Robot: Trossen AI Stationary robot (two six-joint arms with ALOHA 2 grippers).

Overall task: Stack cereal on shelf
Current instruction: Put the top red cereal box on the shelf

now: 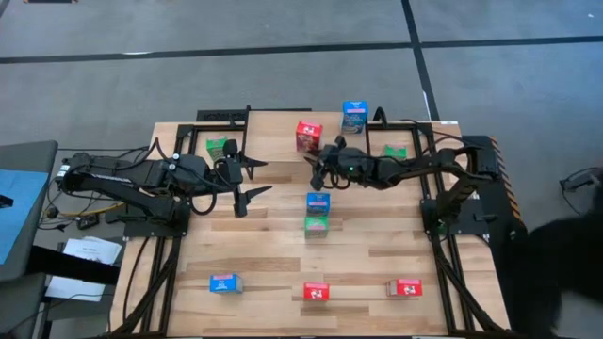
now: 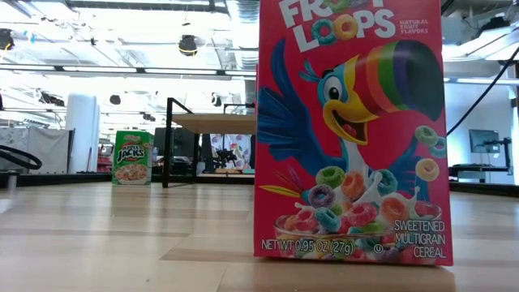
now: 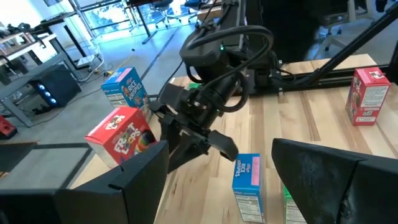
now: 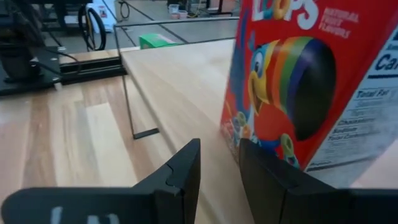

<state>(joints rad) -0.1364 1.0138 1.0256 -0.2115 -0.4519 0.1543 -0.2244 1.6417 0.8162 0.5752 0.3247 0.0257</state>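
Two grippers, both empty, hang by the low light-wood shelf on black metal legs (image 1: 273, 132).
From above, you see the left gripper (image 1: 252, 180) spread wide over the slatted wooden tabletop (image 1: 264, 254). The right gripper (image 1: 317, 170) is near the red printed cereal box (image 1: 308, 135) standing on the shelf. A blue cereal box (image 1: 354, 116) stands there too, and a blue box and a green box sit mid-table. At table height, a red Froot Loops box (image 2: 353, 130) blocks most of your view, with a green Apple Jacks box (image 2: 132, 157) far behind. Your left wrist view shows its fingers wide apart with nothing between them. Your right wrist view shows its fingers narrowly parted and gripping nothing, with the red printed cereal box just beside them.
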